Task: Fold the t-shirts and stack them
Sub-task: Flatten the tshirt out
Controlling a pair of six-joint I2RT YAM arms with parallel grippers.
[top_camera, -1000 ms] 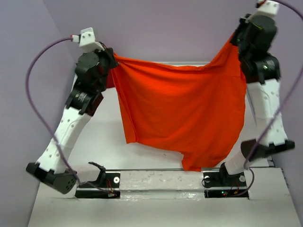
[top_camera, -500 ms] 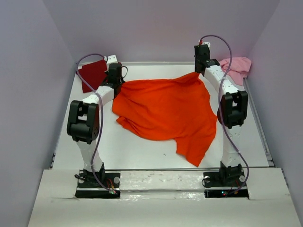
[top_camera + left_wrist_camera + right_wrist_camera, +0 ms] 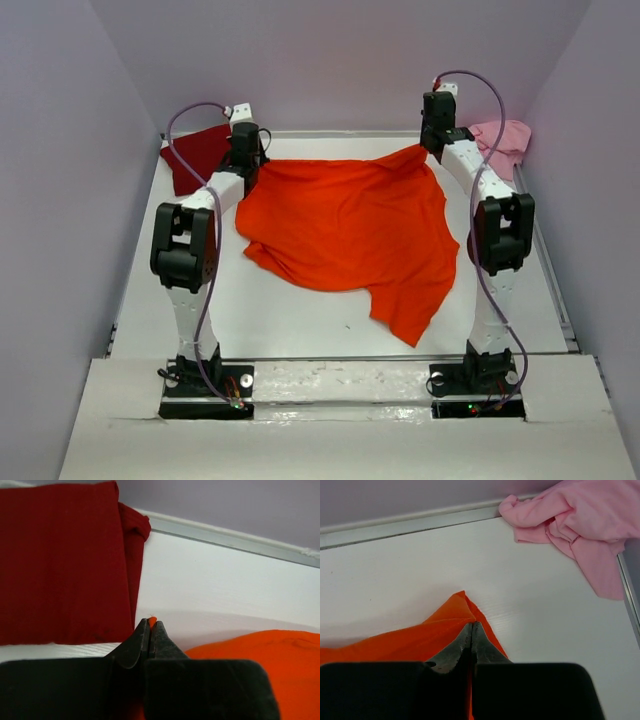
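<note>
- The bright orange t-shirt [image 3: 345, 225] is lying spread out and wrinkled on the white table [image 3: 300, 310], in the middle between the two arms, with one flap trailing toward the near right.
- The left gripper [image 3: 151, 625] is pinching the far left corner of the orange cloth; its fingers are pressed together, with only a sliver of orange peeking out at the tips.
- The right gripper [image 3: 471, 626] is clamping the far right corner in the same way, fingers closed tight and a small orange peak sticking out beyond them.
- The dark red t-shirt [image 3: 195, 158] is sitting folded flat in the far left corner, just beside the left gripper and apart from the orange one.
- The pale pink t-shirt [image 3: 505, 140] is lying crumpled in the far right corner, against the raised rail [image 3: 410, 525] edging the table.
- The railed table is holding all the cloth: three t-shirts, one of each colour.
- Two arms are reaching to the far side, each with one gripper on the orange t-shirt.
- Purple walls [image 3: 330, 60] are enclosing the table on three sides.
</note>
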